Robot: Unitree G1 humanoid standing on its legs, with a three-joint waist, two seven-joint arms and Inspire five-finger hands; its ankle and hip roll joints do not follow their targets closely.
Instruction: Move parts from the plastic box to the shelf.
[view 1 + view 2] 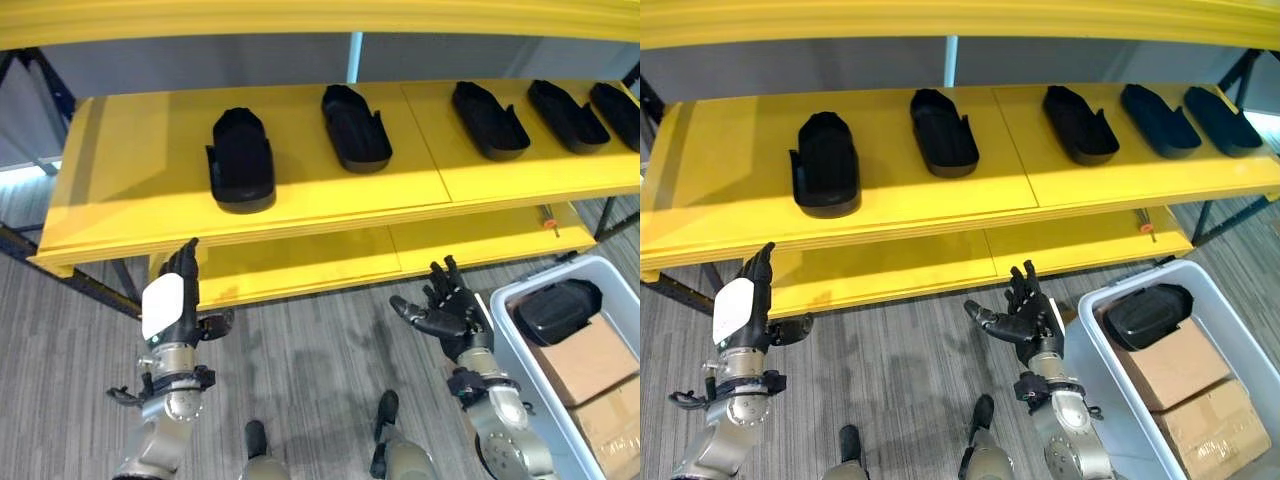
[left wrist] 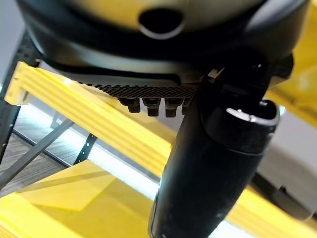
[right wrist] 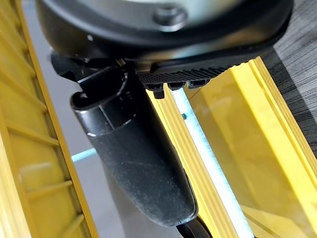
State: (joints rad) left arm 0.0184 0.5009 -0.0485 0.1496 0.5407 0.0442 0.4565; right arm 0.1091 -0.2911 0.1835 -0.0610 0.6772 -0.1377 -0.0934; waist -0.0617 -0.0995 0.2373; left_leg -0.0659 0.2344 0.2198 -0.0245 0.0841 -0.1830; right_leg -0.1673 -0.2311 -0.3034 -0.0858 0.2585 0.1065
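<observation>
Five black parts (image 1: 241, 160) lying in a row on the yellow shelf (image 1: 140, 215), so most of the job looks done. One more black part (image 1: 556, 310) waiting in the plastic box (image 1: 520, 345), on top of cardboard boxes (image 1: 590, 362); possibly others beneath, hard to say from this angle. Plastic box on the floor (image 1: 90, 340), below the shelf's right end. Left hand (image 1: 175, 295) raised below the shelf's front edge, toward its left end, fingers straight, holding nothing. Right hand (image 1: 447, 312) below the shelf's front edge too, just beside the plastic box, fingers spread and relaxed, also empty. Left to do, by this reading: reach into the plastic box, lift that part, set it on the shelf beside the rest.
</observation>
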